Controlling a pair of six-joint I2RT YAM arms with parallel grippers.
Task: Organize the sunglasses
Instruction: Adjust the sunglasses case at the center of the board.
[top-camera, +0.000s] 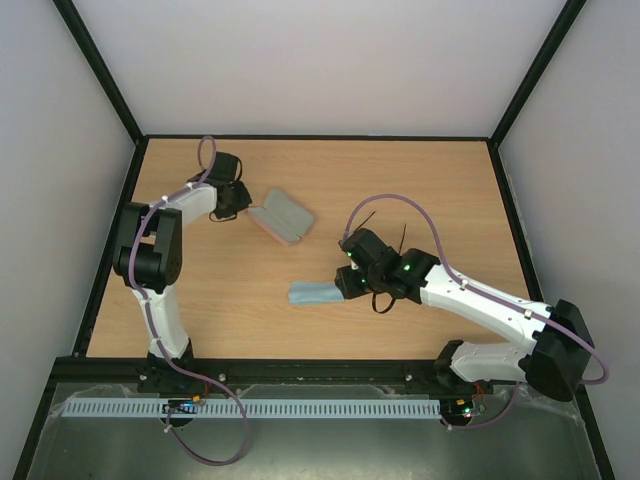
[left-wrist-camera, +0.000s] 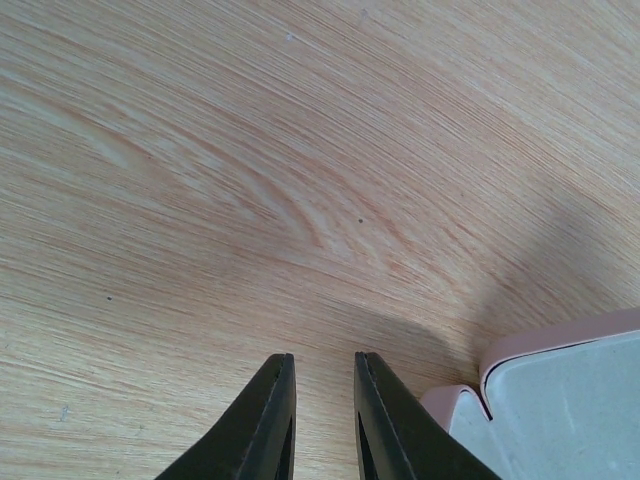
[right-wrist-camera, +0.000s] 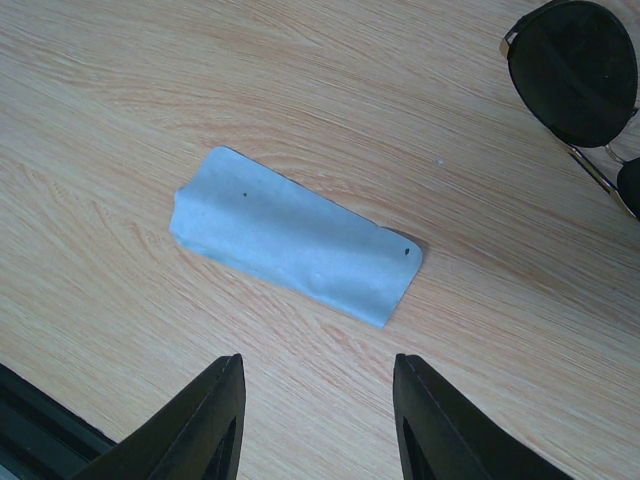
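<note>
The sunglasses (right-wrist-camera: 575, 70) lie on the wood at the top right of the right wrist view, one dark oval lens and a thin frame showing; the rest is cut off by the edge. My right gripper (right-wrist-camera: 318, 360) hovers open just short of the folded light blue cloth (right-wrist-camera: 295, 235), nothing between its fingers. In the top view it (top-camera: 346, 280) sits at the right end of the cloth (top-camera: 313, 293). My left gripper (left-wrist-camera: 322, 358) has only a narrow gap between its jaws, empty, just left of the open pink case (left-wrist-camera: 560, 400).
The pink case (top-camera: 281, 216) lies open in the middle back of the wooden table (top-camera: 200, 300), next to my left gripper (top-camera: 236, 196). Black rails edge the table on all sides.
</note>
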